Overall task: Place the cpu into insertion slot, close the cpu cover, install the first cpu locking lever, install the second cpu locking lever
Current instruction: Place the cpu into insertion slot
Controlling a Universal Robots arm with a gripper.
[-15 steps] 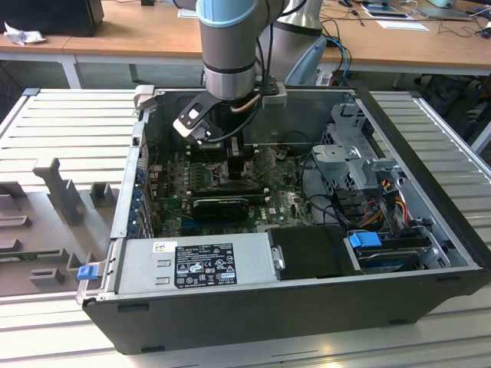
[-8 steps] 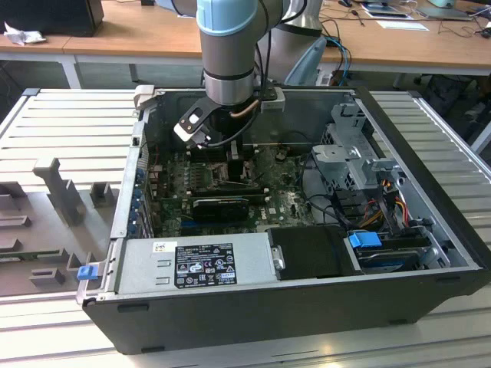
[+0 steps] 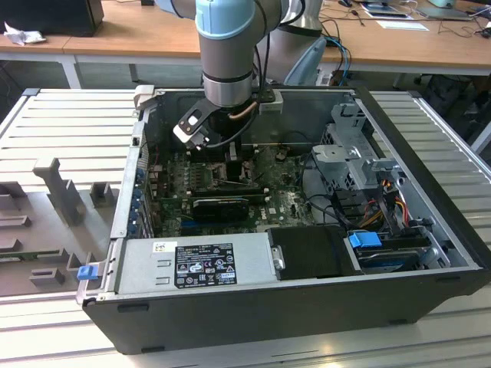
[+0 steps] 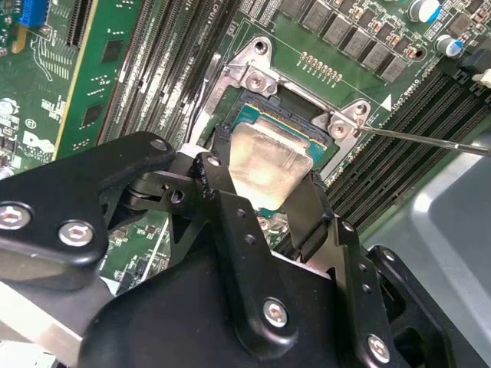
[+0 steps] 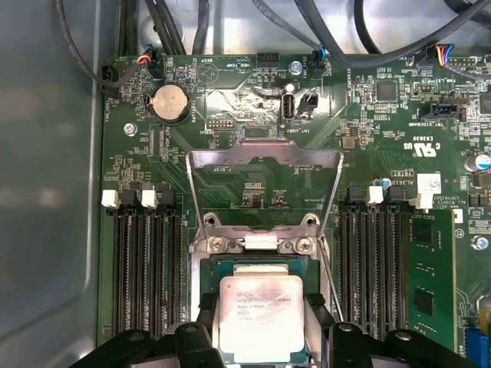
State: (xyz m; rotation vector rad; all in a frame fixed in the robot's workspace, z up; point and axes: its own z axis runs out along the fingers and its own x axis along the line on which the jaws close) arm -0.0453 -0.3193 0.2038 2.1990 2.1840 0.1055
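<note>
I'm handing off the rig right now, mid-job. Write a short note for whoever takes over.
The gripper is shut on the cpu, low at the socket; I cannot tell whether it is fully seated.
The cpu cover is swung open, clear of the socket.
One locking lever is unlatched and angled away.
Done: cpu brought to the socket.
Left: release the cpu, close the cover, latch both levers.

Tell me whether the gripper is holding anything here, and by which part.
The gripper holds the cpu by two opposite side edges, with one finger pressed against each edge.
</note>
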